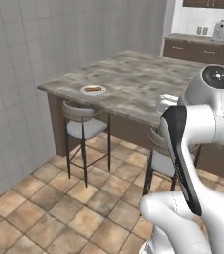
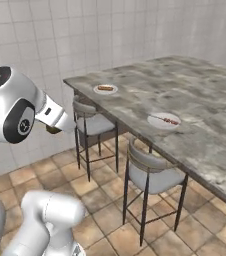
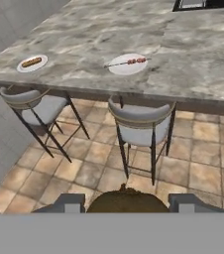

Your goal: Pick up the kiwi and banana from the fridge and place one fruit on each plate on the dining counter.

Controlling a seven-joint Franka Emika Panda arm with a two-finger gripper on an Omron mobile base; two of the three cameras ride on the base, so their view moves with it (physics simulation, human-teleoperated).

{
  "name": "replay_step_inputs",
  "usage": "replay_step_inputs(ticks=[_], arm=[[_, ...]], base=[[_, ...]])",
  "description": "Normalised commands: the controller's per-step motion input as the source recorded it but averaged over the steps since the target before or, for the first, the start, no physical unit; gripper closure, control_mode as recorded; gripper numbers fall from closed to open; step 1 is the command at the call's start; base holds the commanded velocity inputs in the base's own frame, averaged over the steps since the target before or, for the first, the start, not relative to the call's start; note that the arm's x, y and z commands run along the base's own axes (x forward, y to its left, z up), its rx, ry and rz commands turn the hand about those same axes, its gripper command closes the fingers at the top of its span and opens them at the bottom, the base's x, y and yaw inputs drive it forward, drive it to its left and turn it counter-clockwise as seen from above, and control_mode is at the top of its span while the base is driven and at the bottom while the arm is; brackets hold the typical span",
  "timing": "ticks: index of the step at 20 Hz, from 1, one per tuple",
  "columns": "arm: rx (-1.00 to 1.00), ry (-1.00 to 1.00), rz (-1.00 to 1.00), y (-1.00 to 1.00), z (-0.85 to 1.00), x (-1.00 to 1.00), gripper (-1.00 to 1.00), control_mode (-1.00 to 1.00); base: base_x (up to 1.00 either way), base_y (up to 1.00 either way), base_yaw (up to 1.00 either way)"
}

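Brown and roundish, the kiwi (image 3: 126,200) sits clamped between the two fingertips of the claw (image 3: 126,202) at the bottom of the hand view, so the claw is grasping the fruit, carried high above the tiled floor (image 3: 84,168) and well short of the bench (image 3: 193,54). In the right base view a small dark lump at the end of the arm is probably the same fruit, though it is too small there to be sure.

On the marbled bench lie two white plates. The far plate (image 3: 32,63) already carries a reddish-orange sausage (image 3: 31,62); the near plate (image 3: 128,64) has a thin skewer (image 3: 129,62) lying across it. Two stools stand tucked under the bench edge, one below each plate: the left stool (image 3: 32,104) and the right stool (image 3: 142,124).

To do this step well, I would bring the claw forward over the bench edge, clear of the stool backs, centre it above one plate, lower until the kiwi nearly touches, then release gently, since a round fruit dropped from height is likely to roll off.
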Motion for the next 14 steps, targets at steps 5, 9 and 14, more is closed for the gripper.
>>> replay_step_inputs(ticks=[5, 9, 14], arm=[[0.0, 0.0, 0.0, 0.0, 0.0, 0.0, 1.0, 1.0], [0.0, 0.0, 0.0, 0.0, 0.0, 0.0, 1.0, 1.0], [0.0, 0.0, 0.0, 0.0, 0.0, 0.0, 1.0, 1.0]], base=[[0.64, 1.0, -0.26], [0.69, 1.0, -0.28], [0.74, 1.0, -0.3]])
